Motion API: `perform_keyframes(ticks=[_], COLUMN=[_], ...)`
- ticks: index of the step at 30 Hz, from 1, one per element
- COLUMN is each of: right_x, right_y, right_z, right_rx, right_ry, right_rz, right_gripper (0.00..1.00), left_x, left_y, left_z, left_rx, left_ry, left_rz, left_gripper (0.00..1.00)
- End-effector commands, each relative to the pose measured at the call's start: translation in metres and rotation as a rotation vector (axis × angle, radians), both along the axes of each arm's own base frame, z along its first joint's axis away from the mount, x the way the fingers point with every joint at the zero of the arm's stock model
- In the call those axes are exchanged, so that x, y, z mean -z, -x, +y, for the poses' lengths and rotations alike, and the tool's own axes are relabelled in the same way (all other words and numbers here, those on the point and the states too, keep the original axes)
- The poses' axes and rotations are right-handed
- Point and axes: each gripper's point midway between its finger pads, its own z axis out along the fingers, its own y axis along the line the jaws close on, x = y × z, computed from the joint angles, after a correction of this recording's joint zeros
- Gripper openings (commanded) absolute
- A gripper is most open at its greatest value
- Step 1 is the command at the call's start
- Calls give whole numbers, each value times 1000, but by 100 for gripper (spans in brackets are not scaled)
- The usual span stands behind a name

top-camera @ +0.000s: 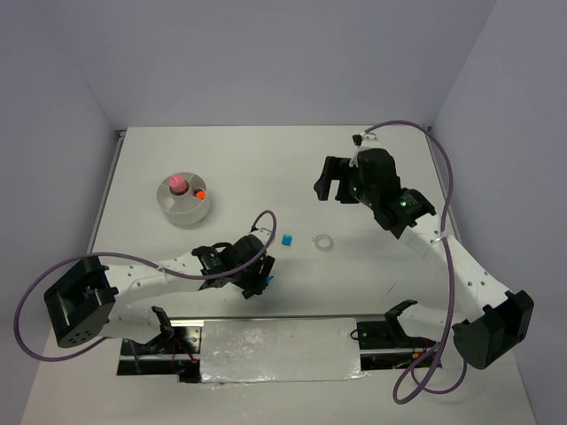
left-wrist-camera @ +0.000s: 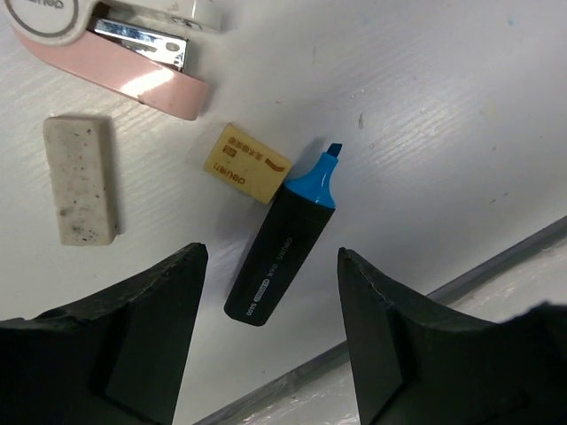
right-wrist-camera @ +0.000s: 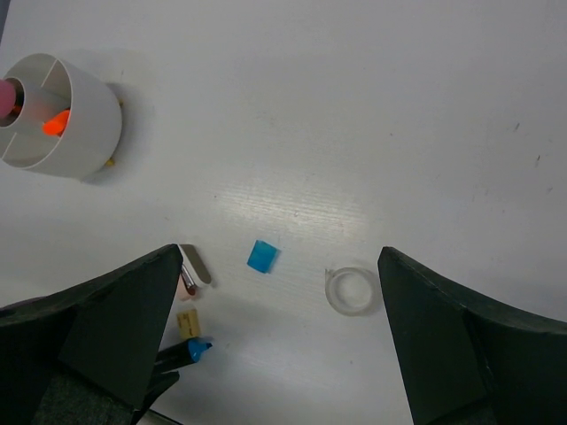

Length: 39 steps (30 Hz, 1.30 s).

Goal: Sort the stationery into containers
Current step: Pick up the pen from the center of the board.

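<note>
A black marker with a blue tip [left-wrist-camera: 282, 252] lies on the table near its front edge. My left gripper [left-wrist-camera: 272, 255] is open, with one finger on each side of the marker's rear end and a gap on both sides. In the top view this gripper [top-camera: 257, 279] covers most of the marker. A tan block [left-wrist-camera: 247, 163] and a grey block [left-wrist-camera: 80, 179] lie beside it. My right gripper [top-camera: 332, 181] hangs open, high over a blue cube [right-wrist-camera: 262, 256] and a clear ring [right-wrist-camera: 352, 290]. The white divided container [top-camera: 177, 212] at far left holds a pink tube [top-camera: 176, 183] and an orange piece [top-camera: 201, 192].
A pink and white stapler [left-wrist-camera: 115, 53] lies just beyond the blocks. The table's metal front edge [left-wrist-camera: 496, 266] runs close in front of the marker. A silver taped panel [top-camera: 279, 350] sits between the arm bases.
</note>
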Motion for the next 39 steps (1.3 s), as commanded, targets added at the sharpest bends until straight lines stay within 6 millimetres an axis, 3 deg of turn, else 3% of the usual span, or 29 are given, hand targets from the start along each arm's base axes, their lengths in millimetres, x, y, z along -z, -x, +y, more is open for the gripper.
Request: perform_keyframes(ticks=[1, 12, 19, 25, 31, 39], right_x=[-10, -15, -8, -2, -1, -2], right_y=[-1, 0, 2, 6, 10, 17], right_z=[1, 3, -4, -4, -6, -9], right_rx=[4, 4, 58, 66, 69, 72], right_ry=[-33, -64, -75, -90, -93, -102], right_rz=[-34, -41, -26, -8, 2, -10], right_gripper=[100, 100, 100, 100, 100, 100], left_x=[1, 33, 40, 52, 59, 67], left_y=[5, 27, 48, 57, 62, 71], left_z=[-6, 1, -8, -3, -4, -1], left_rx=[15, 26, 66, 53, 52, 53], left_ry=[35, 8, 16, -54, -157, -269], left_rz=[2, 59, 62, 98, 78, 61], left_gripper=[73, 67, 38, 34, 52, 60])
